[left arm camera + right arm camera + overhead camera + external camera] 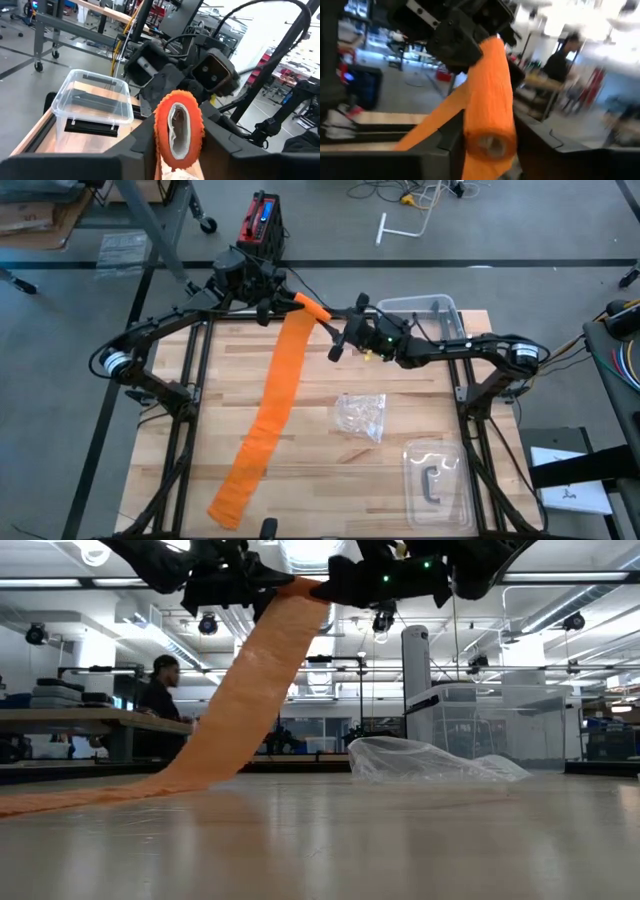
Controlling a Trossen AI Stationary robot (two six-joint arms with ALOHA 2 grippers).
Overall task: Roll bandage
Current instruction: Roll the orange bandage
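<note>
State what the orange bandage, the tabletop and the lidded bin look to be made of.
Bandage: soft matte woven fabric, likely; it drapes and shows fine texture.
Tabletop: wood, lightly sealed; pale jointed planks.
Lidded bin: clear glossy hard plastic; see-through walls.

Left of the long orange fabric bandage [272, 405], my wooden worktop [180, 450] lies bare; right of it sit a crumpled clear plastic wrapper [361, 416] and two clear plastic boxes [437, 484].
</note>
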